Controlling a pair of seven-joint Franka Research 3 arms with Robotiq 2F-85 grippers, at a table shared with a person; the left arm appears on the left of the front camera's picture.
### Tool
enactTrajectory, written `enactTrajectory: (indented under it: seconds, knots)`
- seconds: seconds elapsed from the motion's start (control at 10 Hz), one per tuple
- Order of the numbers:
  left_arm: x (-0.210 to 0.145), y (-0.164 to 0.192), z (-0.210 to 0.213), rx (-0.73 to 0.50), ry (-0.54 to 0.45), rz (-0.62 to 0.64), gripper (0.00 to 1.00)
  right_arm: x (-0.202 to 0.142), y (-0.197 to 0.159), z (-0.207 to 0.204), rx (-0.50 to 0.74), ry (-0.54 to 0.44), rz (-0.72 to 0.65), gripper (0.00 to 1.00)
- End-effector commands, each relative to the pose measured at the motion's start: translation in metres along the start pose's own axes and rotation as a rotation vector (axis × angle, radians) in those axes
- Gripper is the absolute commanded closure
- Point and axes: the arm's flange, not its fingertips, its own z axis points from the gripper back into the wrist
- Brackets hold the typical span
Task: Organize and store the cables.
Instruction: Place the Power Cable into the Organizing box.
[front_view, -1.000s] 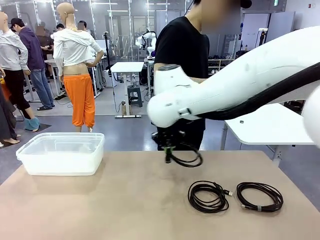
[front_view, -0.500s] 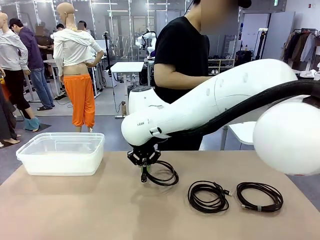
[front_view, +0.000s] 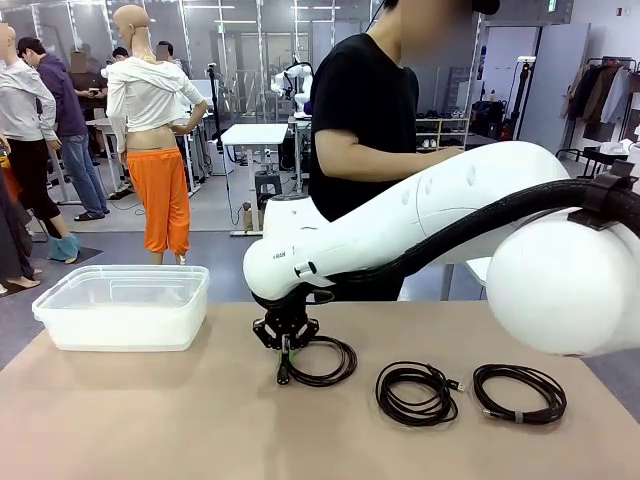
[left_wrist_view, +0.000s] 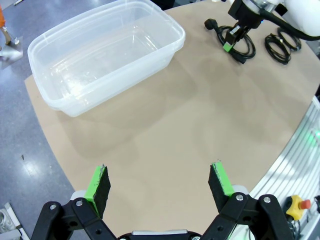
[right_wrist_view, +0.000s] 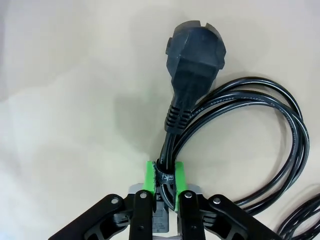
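We record the right gripper (right_wrist_view: 165, 176) pinched narrow on the banded neck of the coiled black power cord with a chunky plug (right_wrist_view: 186, 100), low over the tan table (front_view: 150, 420). It is between the clear plastic tub (front_view: 60, 310) and the second black cord coil (front_view: 417, 393). The third black cord coil (front_view: 519, 393) lies just beside the second. The left gripper (left_wrist_view: 160, 172) is spread wide and empty.

Clear tub (front_view: 120, 328) on tbl (front_view: 150, 420), far-left.
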Motion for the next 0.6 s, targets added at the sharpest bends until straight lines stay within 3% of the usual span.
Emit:
enactTrajectory:
  seconds: [0.0,0.1,0.2,0.3,0.4,0.5]
  knots:
    - [-0.001,0.002,0.001,-0.012,-0.011,-0.009,0.0,0.0,-0.003,0.009,0.029,-0.009,0.015,0.75]
    - [-0.001,0.002,0.001,-0.012,-0.011,-0.009,0.0,-0.003,-0.004,0.013,0.035,-0.021,0.018,0.57]
    - [-0.001,0.002,0.001,-0.012,-0.011,-0.009,0.0,-0.004,-0.006,0.015,0.035,-0.029,0.017,0.47]
    - [-0.001,0.002,0.001,-0.012,-0.011,-0.009,0.0,-0.007,-0.007,0.017,0.032,-0.033,0.017,0.28]
    - [-0.001,0.002,0.001,-0.012,-0.011,-0.009,0.0,-0.009,-0.012,0.021,0.036,-0.045,0.018,0.19]
    - [-0.001,0.002,0.001,-0.012,-0.011,-0.009,0.0,-0.013,-0.02,0.03,0.054,-0.065,0.034,0.0]
